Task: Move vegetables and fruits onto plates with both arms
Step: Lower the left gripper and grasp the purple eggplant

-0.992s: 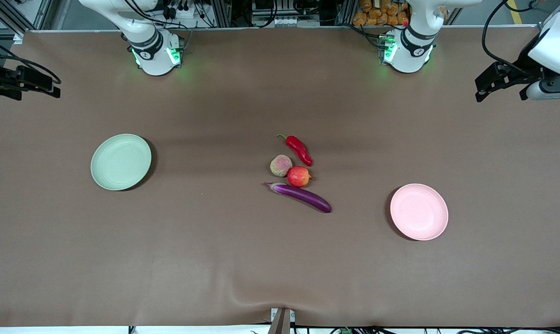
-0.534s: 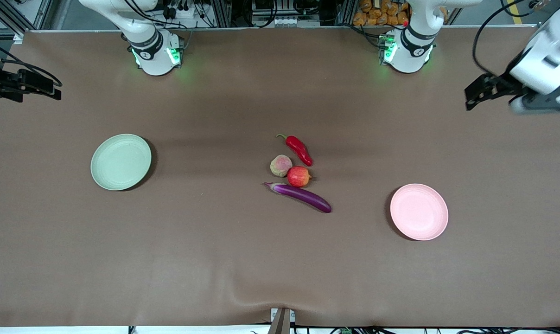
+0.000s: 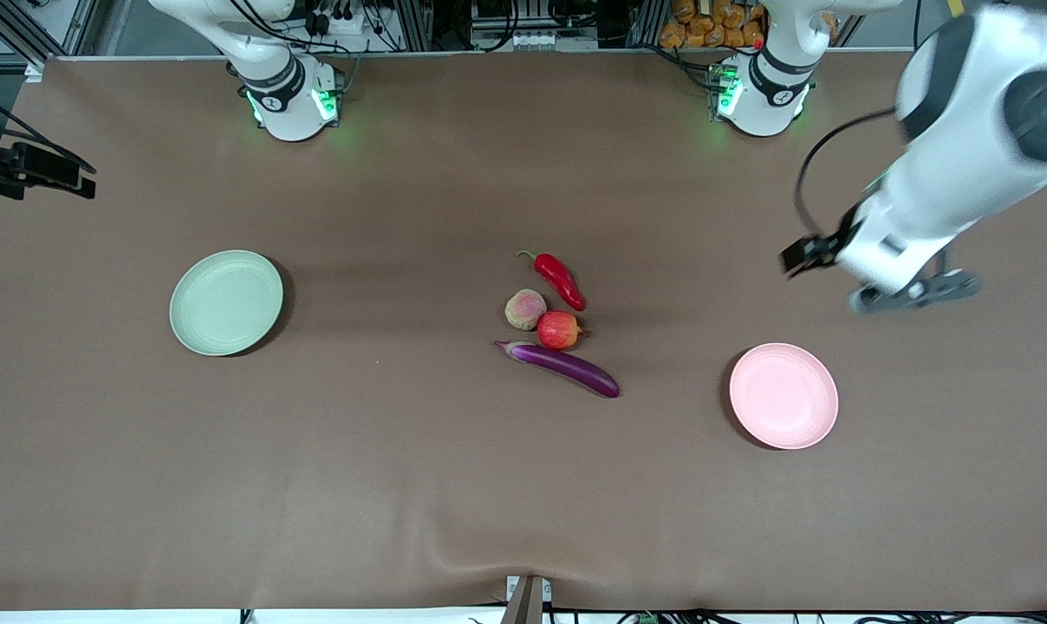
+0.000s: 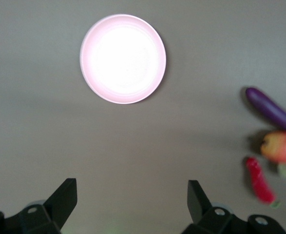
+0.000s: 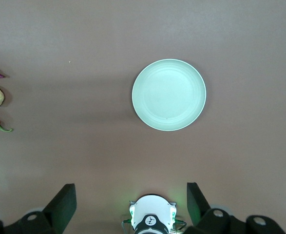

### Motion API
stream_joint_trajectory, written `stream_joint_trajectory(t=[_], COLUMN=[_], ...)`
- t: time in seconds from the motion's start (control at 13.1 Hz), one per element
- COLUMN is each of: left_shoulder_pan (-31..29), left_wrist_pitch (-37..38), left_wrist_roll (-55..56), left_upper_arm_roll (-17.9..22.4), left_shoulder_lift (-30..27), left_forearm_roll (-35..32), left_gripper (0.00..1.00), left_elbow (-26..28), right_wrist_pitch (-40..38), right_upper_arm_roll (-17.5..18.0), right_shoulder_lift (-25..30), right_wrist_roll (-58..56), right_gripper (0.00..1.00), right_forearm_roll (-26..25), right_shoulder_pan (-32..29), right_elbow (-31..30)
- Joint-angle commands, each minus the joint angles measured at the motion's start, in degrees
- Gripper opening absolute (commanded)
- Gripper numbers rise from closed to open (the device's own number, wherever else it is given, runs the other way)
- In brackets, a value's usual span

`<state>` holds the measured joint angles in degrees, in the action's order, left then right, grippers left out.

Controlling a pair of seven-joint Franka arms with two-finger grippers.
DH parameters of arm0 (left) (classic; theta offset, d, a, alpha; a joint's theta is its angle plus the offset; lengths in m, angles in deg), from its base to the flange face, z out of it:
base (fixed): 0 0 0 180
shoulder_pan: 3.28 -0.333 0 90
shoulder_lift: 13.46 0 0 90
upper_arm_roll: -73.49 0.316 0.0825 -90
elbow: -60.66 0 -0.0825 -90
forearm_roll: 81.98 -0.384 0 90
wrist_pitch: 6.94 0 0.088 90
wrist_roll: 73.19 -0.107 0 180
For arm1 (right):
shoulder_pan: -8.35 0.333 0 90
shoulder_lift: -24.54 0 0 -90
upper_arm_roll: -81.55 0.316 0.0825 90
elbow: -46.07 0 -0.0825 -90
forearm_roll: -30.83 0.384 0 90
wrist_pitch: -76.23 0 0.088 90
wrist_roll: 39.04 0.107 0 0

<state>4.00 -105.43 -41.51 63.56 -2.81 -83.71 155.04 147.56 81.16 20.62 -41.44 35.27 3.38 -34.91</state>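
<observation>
Start of task, no produce or plate moved. Eggplant (image 3: pixel 558 367), chili (image 3: pixel 560 279), apple (image 3: pixel 559 330), peach (image 3: pixel 525 309) clustered mid-table btwn green plate (image 3: pixel 225 302) & pink plate (image 3: pixel 783 395). Left gripper (image 4: pixel 132 197) wide open, empty, over bare table nr pink plate; right gripper (image 5: pixel 131 197) wide open, empty, at right arm's table end. Next: descend on produce.

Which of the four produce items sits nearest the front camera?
The purple eggplant. It lies lowest in the front view, below the apple, the peach and the chili pepper.

Front high overhead; wrist cameras face tabletop.
</observation>
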Motion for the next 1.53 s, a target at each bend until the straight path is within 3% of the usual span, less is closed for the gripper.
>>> stream_joint_trajectory(t=[0.0, 0.38, 0.61, 0.76, 0.92, 1.07, 1.3, 1.45], left_shoulder_pan=[3.4, 11.6, 15.0, 17.1, 18.7, 20.0, 20.2, 20.7], left_wrist_pitch=[-5.5, -19.0, -22.1, -28.6, -33.4, -37.4, -37.6, -38.4], left_wrist_roll=[13.8, 36.0, 48.2, 57.1, 62.1, 65.3, 66.5, 66.7], left_upper_arm_roll=[-0.6, -0.4, -0.5, -0.5, -0.3, 0.2, 0.2, 0.2], left_shoulder_lift=[7.0, 19.6, 23.6, 26.1, 28.5, 30.6, 33.4, 34.9], left_forearm_roll=[0.0, -2.9, -4.6, -4.9, -4.8, -4.9, -4.9, -4.9], left_gripper=[1.0, 1.0, 1.0, 1.0, 0.99, 0.9, 0.8, 0.78], left_elbow=[-1.1, -2.0, -3.3, -3.2, -3.2, -3.6, -6.9, -7.5], right_wrist_pitch=[0.0, -0.6, -0.6, -0.7, -0.7, -1.1, -1.2, -1.5], right_upper_arm_roll=[0.6, 0.7, 0.8, 0.8, 0.8, 0.8, 0.8, 0.8], right_shoulder_lift=[-0.9, -3.1, -3.5, -5.3, -5.2, -5.3, -5.4, -5.4], right_wrist_roll=[-0.7, -0.4, -0.6, -0.5, -0.5, -0.4, -0.3, -0.3], right_gripper=[1.0, 1.0, 1.0, 1.0, 1.0, 1.0, 1.0, 1.0], right_forearm_roll=[-0.9, -0.9, -0.8, -0.8, -0.8, -0.8, -0.8, -0.7], right_shoulder_pan=[-0.7, 0.0, 0.4, 0.4, 0.5, 0.4, 0.5, 0.3], right_elbow=[0.2, 0.3, 0.3, 0.3, 0.3, 0.3, 0.2, 0.1])
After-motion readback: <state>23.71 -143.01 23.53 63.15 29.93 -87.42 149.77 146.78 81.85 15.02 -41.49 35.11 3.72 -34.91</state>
